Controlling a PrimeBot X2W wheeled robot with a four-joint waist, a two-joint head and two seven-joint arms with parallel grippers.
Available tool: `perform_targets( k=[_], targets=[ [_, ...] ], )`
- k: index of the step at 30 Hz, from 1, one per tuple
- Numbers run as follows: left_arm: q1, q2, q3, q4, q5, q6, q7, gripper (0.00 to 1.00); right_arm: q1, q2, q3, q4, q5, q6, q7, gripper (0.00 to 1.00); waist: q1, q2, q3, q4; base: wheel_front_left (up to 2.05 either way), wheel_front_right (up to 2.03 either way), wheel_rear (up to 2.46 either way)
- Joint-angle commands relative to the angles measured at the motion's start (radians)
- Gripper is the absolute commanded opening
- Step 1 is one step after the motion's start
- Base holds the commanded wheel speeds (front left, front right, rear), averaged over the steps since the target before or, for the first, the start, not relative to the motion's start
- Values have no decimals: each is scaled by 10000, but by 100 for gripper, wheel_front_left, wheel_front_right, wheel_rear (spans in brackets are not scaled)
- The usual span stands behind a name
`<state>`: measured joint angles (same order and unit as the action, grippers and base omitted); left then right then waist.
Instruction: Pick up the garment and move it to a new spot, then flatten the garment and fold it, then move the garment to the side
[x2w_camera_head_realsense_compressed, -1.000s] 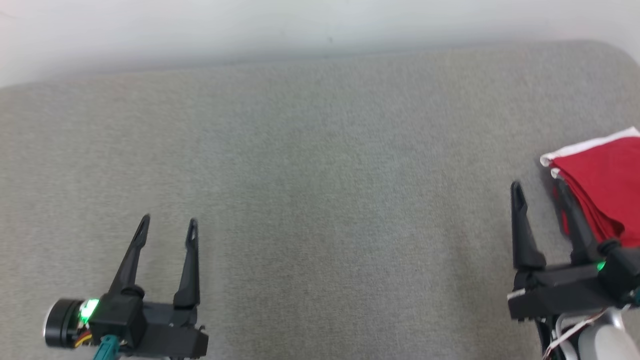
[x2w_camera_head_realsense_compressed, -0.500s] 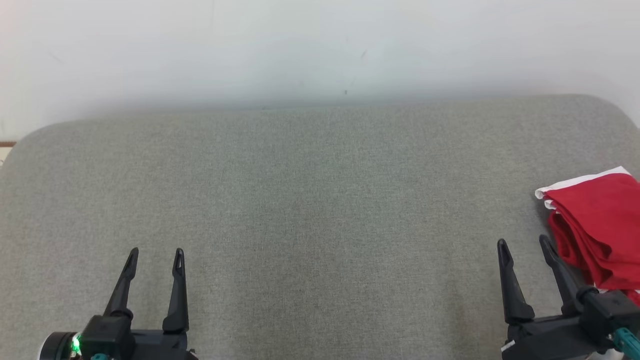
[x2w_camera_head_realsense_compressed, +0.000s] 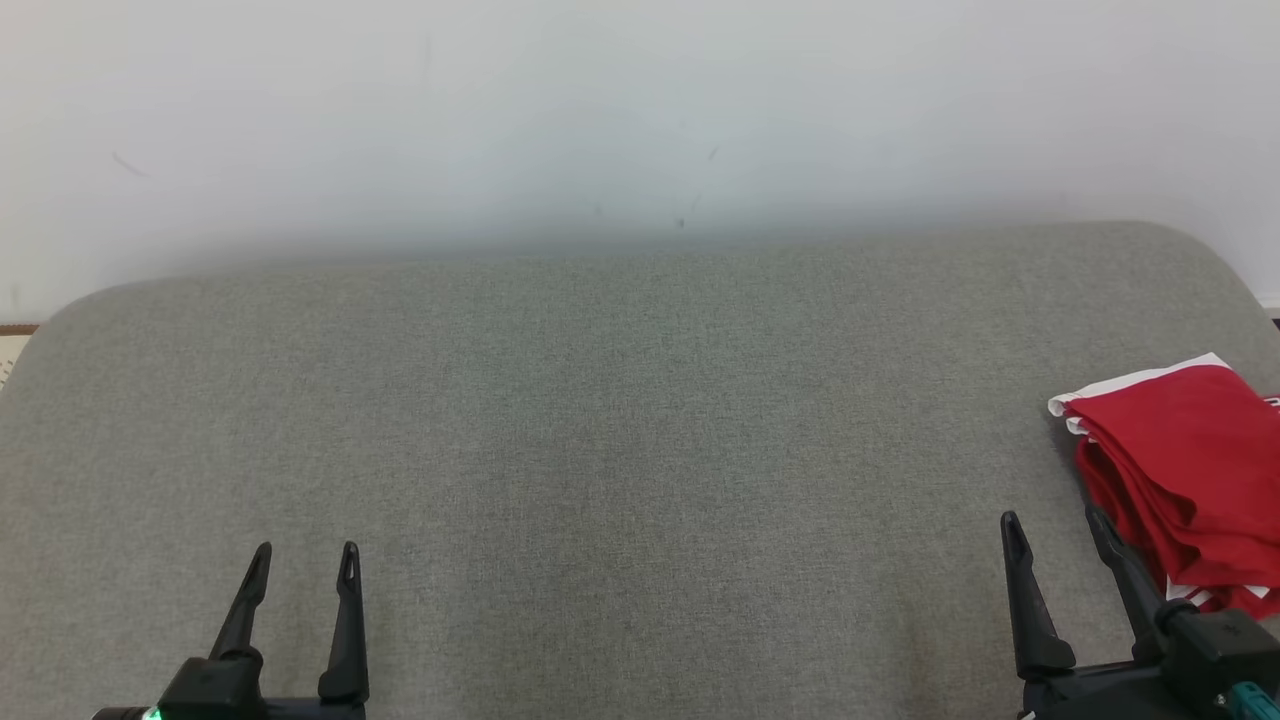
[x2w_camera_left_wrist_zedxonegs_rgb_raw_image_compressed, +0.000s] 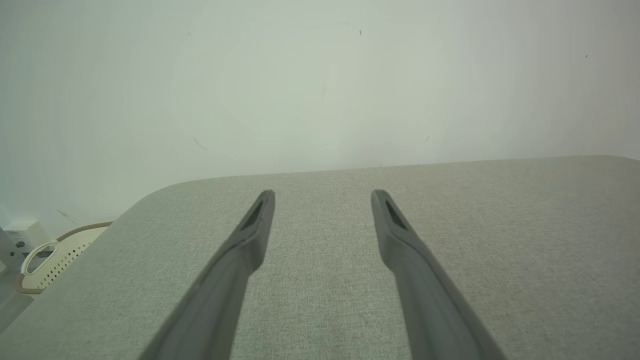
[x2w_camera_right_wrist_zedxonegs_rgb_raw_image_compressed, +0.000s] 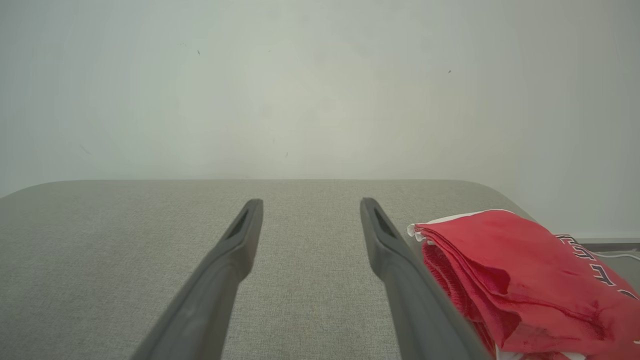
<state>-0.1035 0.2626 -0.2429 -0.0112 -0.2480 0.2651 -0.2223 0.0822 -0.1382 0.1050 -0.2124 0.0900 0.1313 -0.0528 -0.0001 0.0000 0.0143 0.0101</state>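
Lying folded in layers at the right edge of the one grey padded surface (x2w_camera_head_realsense_compressed: 620, 420), a single red garment (x2w_camera_head_realsense_compressed: 1180, 450) with white trim sits just beside the right gripper (x2w_camera_head_realsense_compressed: 1052, 516). The two grippers hover low over the near side, the left gripper (x2w_camera_head_realsense_compressed: 305, 548) well apart from the cloth. Each spreads its two dark fingers wide, with nothing between them. One pale perforated basket (x2w_camera_left_wrist_zedxonegs_rgb_raw_image_compressed: 50, 255) stands beyond the surface's left corner.

Right gripper (x2w_camera_right_wrist_zedxonegs_rgb_raw_image_compressed: 310, 212) with fingers spread and empty above the grey cushion (x2w_camera_right_wrist_zedxonegs_rgb_raw_image_compressed: 125, 235); folded red garment (x2w_camera_right_wrist_zedxonegs_rgb_raw_image_compressed: 510, 270) at four o'clock, beside the right-hand finger.
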Motion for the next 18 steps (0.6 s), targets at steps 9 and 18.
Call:
perform_targets(
  k=[9,18],
  targets=[
    [190,123,-34,54,-52,134,154,100,119,69,55,-135,36,-11,43,100,1,0,-48,-1,0,0,0],
    [124,172,-90,82,-66,177,190,100,43,127,43,-127,55,-11,25,100,1,0,-3,5,0,0,0]
  ],
)
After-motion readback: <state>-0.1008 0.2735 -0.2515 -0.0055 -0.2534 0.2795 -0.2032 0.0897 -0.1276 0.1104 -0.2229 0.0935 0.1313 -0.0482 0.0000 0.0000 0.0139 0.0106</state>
